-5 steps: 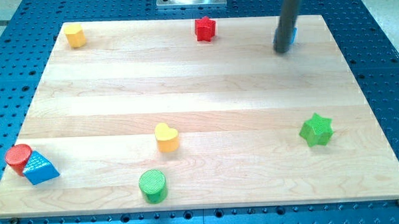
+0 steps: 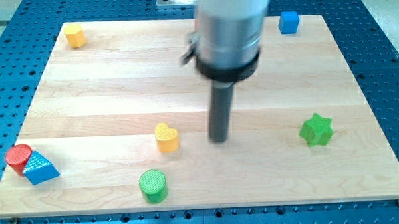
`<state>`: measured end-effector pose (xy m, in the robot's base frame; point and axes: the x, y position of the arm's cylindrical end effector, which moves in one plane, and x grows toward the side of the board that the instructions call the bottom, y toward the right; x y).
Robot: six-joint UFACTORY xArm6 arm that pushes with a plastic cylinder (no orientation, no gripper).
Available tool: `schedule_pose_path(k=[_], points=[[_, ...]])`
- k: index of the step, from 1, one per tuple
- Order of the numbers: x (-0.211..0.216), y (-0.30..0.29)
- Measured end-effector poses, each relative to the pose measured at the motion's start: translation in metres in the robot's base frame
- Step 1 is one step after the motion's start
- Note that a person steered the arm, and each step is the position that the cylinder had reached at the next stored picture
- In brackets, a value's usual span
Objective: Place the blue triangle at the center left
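No claw on this rig, so no open/shut state to tell: just my tip point(image 2: 219, 139), mid-board, touching nothing. Blue triangle point(image 2: 40, 168) sits far to tip's left, slightly lower, w/ red cylinder point(image 2: 18, 158) against it. Task not started; whole push remains.

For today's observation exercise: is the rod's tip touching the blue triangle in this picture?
No: my tip stands mid-board just right of the yellow heart, far from the blue triangle at the lower left corner.
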<state>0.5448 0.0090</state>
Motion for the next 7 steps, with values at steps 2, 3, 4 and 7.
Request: schedule_pose_path(k=[2,3,4,7], points=[[0.074,-0.025],[0.073,-0.074],[0.074,-0.148],[0.060,-0.226]])
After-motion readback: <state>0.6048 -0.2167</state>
